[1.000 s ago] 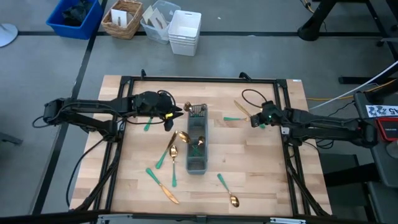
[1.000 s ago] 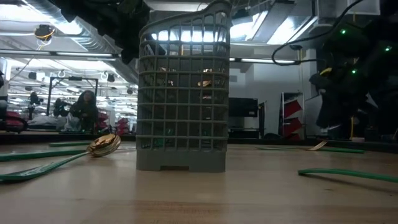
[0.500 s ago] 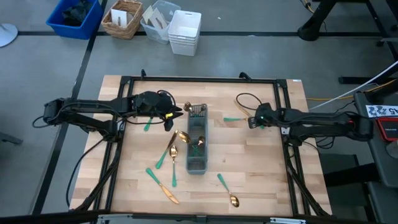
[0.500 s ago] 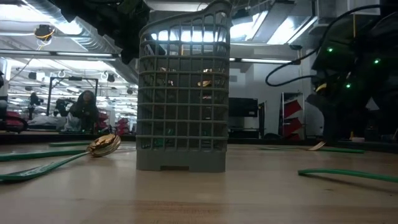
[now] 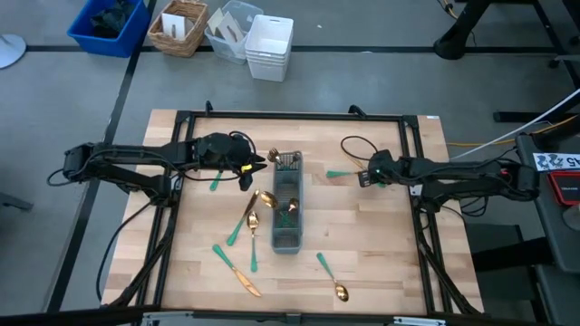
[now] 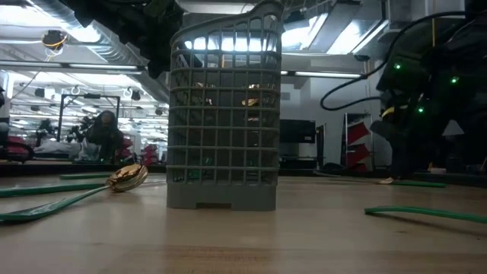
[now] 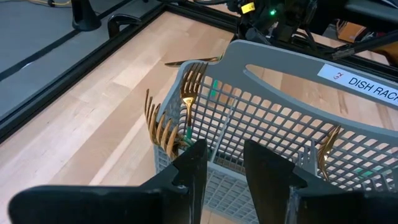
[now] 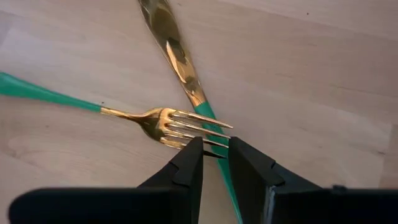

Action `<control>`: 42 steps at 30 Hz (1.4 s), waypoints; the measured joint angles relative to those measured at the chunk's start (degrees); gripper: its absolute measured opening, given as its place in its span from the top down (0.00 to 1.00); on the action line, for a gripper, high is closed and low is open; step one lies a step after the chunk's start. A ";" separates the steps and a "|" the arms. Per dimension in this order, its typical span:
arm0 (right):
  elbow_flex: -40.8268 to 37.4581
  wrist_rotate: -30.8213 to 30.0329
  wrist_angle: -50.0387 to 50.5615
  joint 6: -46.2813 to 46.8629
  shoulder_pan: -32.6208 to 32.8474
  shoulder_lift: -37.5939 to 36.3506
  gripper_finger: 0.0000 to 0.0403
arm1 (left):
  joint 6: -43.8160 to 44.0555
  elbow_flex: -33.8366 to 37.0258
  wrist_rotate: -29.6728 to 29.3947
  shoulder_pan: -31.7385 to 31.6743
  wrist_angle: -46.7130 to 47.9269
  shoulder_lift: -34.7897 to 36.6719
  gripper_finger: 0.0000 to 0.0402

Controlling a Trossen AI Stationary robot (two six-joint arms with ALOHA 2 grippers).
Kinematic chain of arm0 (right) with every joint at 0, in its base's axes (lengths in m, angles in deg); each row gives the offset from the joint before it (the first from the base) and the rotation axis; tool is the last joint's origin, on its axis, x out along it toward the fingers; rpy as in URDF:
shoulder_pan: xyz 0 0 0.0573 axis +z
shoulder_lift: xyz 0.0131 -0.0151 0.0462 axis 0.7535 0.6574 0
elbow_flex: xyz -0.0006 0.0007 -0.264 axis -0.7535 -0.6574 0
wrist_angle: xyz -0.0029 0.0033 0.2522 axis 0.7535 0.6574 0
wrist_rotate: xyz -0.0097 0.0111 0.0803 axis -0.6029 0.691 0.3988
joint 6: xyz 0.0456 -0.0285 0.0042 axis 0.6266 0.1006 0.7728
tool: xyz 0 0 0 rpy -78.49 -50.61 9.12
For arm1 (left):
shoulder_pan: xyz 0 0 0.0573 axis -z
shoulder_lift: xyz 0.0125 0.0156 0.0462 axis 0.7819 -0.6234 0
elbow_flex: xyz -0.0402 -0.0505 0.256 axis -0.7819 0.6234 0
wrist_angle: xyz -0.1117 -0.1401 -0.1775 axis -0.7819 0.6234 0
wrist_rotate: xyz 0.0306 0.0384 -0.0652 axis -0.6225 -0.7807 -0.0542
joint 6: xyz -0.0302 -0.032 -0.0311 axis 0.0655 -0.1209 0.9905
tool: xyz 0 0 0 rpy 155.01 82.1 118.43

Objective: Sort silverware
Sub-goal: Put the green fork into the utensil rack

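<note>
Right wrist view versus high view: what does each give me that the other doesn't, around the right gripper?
Only the right wrist view shows the fork with its tines lying across the knife, and the right gripper open, empty, just above the tines. Only the high view shows the grey caddy, the left gripper beside it, and loose silverware on the table. Both show the right gripper over that fork's head.

a lab or workshop hall: bare grey concrete floor (image 5: 54,100), exposed ceiling ducts (image 6: 91,49), storage bins (image 5: 109,25) on the floor, a person (image 6: 101,135) seated at distant workbenches.
</note>
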 joint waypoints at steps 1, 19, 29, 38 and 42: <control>0.00 0.00 -0.02 -0.02 0.01 0.12 0.81 | 0.00 0.00 -0.01 0.01 0.02 0.00 0.76; 0.00 0.04 -6.78 -4.80 0.07 0.11 0.99 | -0.22 0.02 -0.01 0.01 0.04 0.00 0.76; 4.89 3.06 -7.19 -12.63 0.07 0.10 1.00 | -1.65 0.00 -0.01 0.00 5.45 0.17 0.76; 15.19 3.52 -4.18 -23.20 0.10 0.10 1.00 | -0.37 0.00 -0.23 0.01 11.61 0.20 0.76; 21.11 3.53 -0.52 -27.36 0.10 0.08 1.00 | -0.11 0.00 -0.97 0.01 12.27 0.20 0.76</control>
